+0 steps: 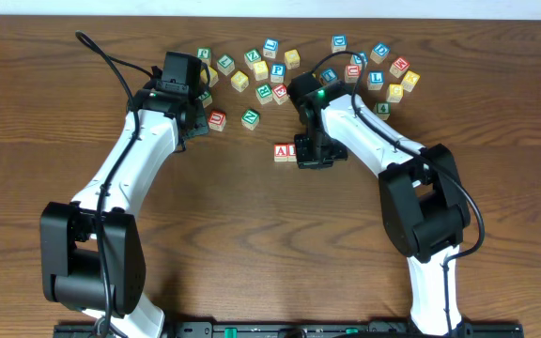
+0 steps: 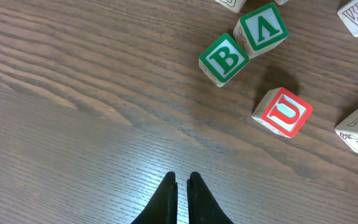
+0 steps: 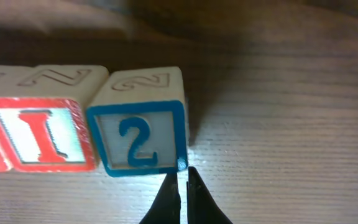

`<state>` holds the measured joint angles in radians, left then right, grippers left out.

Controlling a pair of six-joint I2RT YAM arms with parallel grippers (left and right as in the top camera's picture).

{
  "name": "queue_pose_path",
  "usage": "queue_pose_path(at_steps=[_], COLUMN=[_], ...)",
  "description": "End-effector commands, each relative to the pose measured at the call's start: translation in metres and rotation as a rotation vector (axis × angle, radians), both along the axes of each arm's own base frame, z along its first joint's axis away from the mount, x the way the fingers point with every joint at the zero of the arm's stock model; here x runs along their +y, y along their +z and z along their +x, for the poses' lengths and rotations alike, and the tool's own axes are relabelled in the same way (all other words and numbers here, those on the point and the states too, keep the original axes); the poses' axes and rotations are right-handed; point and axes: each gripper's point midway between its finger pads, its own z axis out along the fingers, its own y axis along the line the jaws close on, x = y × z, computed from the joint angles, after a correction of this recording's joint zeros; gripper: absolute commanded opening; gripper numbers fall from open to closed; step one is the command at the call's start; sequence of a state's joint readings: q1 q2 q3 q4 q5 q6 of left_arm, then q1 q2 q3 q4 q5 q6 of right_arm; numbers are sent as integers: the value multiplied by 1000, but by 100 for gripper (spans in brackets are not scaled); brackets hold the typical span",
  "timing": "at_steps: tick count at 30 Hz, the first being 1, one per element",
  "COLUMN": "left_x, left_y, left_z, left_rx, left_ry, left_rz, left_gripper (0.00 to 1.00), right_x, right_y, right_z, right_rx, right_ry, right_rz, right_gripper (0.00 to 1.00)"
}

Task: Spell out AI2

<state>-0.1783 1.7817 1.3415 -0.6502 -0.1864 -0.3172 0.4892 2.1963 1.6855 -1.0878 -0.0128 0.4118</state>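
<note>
My right fingers (image 3: 197, 202) — narrow, empty — sit at a corner of the 2 block (image 3: 140, 140), perhaps touching; left fingers (image 2: 166, 202) narrow too.

a green b block (image 2: 224, 58) touches a second green block (image 2: 263, 28) on the wooden table (image 2: 73, 112), red u block (image 2: 283, 112) nearby.

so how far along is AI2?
Looks all but done: red A block, red I block and blue 2 block sit in a row, I and 2 touching. Nothing in hand: right gripper shut, empty, at the 2's lower corner; left gripper shut, empty too. Left: probably just backing away.
</note>
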Motion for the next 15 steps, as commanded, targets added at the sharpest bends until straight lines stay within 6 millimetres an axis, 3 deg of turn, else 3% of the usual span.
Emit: queue_pose_path(at_steps=[1, 15], left_x=[2, 2], left_y=[12, 11], left_z=[4, 2], left_rx=[-29, -22], left_ry=[12, 12], left_rz=[4, 5], left_gripper=[8, 8], right_x=[8, 12], right_y=[5, 5], right_z=[0, 6], right_rx=[-22, -46], right_ry=[23, 22], right_rz=[18, 32], right_gripper=[2, 1])
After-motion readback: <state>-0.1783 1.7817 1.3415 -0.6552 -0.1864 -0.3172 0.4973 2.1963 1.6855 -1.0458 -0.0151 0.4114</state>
